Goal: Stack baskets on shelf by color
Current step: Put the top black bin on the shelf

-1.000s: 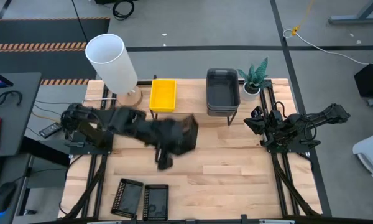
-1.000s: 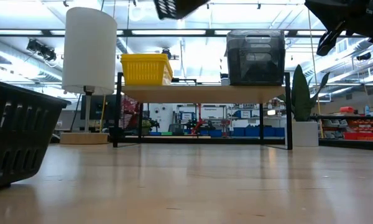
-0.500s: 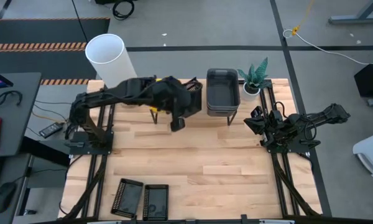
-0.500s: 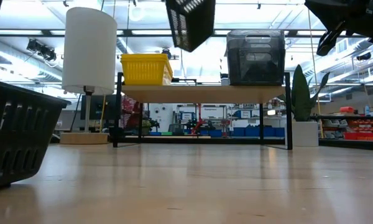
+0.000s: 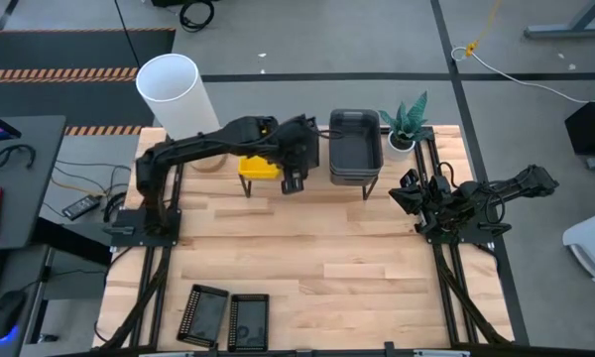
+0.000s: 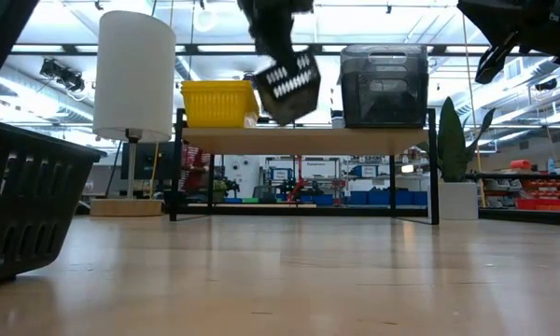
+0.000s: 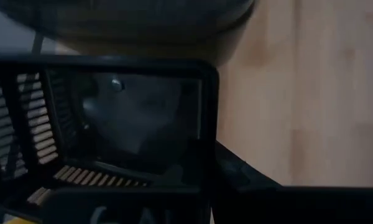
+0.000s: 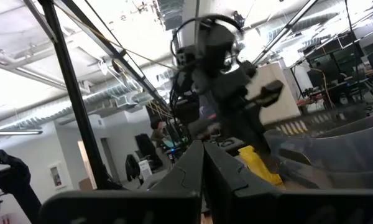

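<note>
A black slotted basket (image 6: 289,86) is gripped in the left gripper (image 5: 296,159) and held tilted, one end dipping, just above the shelf (image 6: 303,140). It hangs between the yellow baskets (image 6: 220,103) and the grey baskets (image 6: 384,86), over the bare middle gap. Its long axis cannot be told. The right gripper (image 5: 409,193), pressed closed and empty, is parked well apart at the table's right edge.

1. Grey concrete floor (image 5: 307,40) surrounds the wooden table (image 5: 377,268), crossed by dark tape lines.
2. A yellow-and-black hazard strip (image 5: 40,74) runs along the floor at left.
3. A grey desk (image 5: 20,198) stands at left.
4. Beyond the table, bright ceiling lights (image 6: 56,70) and cluttered workshop shelving (image 6: 532,187).
</note>
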Motion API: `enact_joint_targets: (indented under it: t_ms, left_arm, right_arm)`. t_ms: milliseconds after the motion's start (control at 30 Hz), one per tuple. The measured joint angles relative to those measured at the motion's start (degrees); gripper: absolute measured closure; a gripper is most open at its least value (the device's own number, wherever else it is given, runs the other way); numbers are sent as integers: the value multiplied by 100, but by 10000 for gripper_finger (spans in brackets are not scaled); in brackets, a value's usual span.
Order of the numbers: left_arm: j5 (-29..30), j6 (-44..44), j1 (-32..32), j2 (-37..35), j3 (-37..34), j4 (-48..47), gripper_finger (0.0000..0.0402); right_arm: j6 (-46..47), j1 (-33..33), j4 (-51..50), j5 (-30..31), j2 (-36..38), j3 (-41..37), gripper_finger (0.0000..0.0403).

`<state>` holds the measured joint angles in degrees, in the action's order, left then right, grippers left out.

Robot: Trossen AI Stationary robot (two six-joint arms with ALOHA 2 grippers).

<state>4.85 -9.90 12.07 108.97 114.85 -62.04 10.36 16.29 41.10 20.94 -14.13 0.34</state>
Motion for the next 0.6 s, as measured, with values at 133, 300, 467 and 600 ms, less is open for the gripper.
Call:
enact_joint_targets:
  t_ms: [133, 300, 467, 600]
  left_arm:
    - [20, -42, 105, 207, 0, -179, 390]
    - [-57, 10, 76, 216, 0, -301, 372]
    - [-62, 253, -29, 203, 0, -347, 322]
    - [-81, 526, -142, 203, 81, -345, 282]
  right_arm:
    - [1, 0, 2, -1, 2, 0, 386]
    - [-1, -1, -4, -1, 0, 0, 386]
    - [1, -1, 0, -1, 0, 1, 386]
    - [0, -1, -3, -1, 0, 0, 386]
